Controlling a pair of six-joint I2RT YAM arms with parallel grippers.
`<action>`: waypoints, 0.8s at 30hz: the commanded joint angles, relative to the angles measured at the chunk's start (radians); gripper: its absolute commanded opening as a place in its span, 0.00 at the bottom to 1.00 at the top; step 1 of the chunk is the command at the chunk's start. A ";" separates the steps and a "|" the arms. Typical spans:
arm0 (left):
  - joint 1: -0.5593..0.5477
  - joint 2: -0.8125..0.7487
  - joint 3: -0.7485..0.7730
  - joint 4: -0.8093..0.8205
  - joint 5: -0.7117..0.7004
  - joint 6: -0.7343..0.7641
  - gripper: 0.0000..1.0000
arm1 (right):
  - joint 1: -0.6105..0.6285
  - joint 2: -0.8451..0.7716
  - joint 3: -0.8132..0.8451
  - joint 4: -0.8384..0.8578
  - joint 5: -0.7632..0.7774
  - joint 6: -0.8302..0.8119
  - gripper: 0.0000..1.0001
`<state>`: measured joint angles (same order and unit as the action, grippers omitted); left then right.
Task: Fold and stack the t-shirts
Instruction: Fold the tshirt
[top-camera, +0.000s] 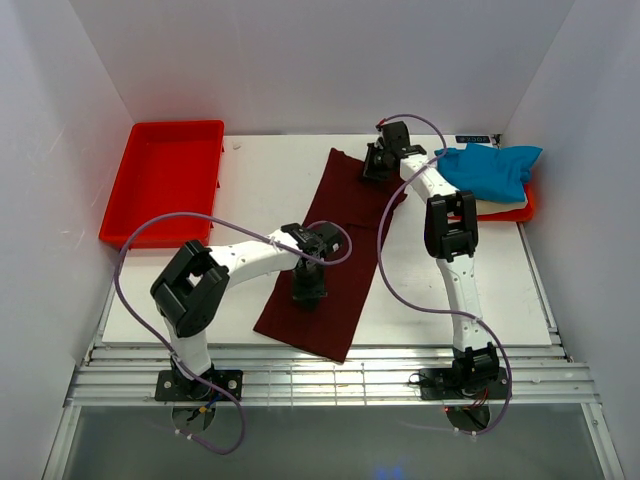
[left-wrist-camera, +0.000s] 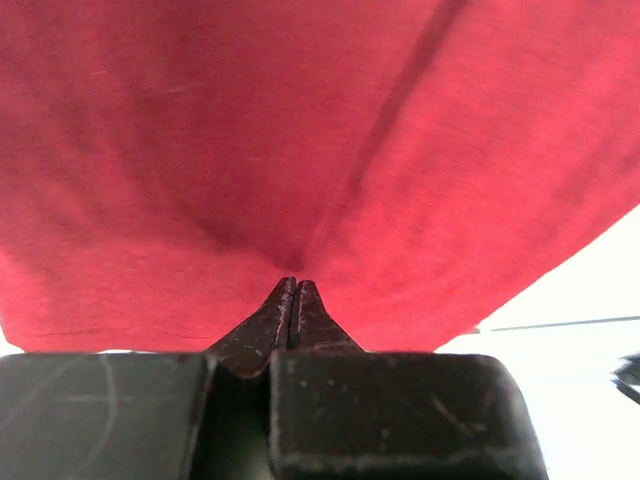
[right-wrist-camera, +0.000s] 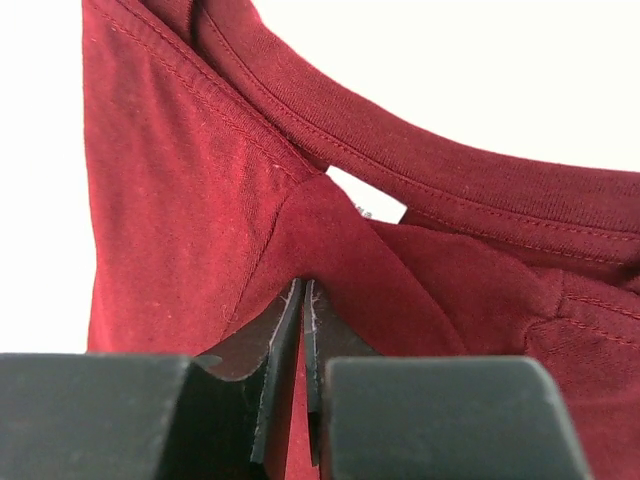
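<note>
maroon t-shirt (top-camera: 335, 255): plain dark maroon with no print; looks a brighter red close up in the left wrist view; collar and seams are stitched in matching maroon thread
blue t-shirt (top-camera: 490, 168): plain bright blue
cream t-shirt (top-camera: 500, 207): plain pale cream
left tray (top-camera: 165, 180): solid bright red
right tray (top-camera: 528, 210): the same bright red
table (top-camera: 260, 180): plain white
left arm (top-camera: 245, 260): white links, black joints
right arm (top-camera: 455, 290): white links, black joints
cables (top-camera: 395, 290): pale purple
left gripper (left-wrist-camera: 296, 285): black, with faint pale scuffs
right gripper (right-wrist-camera: 303, 285): black, with pale lint on the finger edges
walls (top-camera: 300, 60): plain off-white
rails (top-camera: 330, 380): silver-grey metal
</note>
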<state>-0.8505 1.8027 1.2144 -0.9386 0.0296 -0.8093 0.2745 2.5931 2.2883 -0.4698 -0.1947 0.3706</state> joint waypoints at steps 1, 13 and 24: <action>-0.018 0.003 0.072 0.001 0.044 -0.002 0.00 | 0.003 0.065 0.005 0.071 -0.117 0.053 0.12; -0.091 0.043 0.194 0.011 -0.014 -0.001 0.00 | 0.005 0.061 0.010 0.229 -0.229 0.111 0.16; -0.108 -0.334 0.061 0.277 -0.511 0.117 0.00 | 0.029 -0.448 -0.205 0.261 -0.032 -0.176 0.34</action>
<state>-0.9524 1.6093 1.3354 -0.7849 -0.2764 -0.7540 0.2966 2.3657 2.0777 -0.2611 -0.3004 0.3035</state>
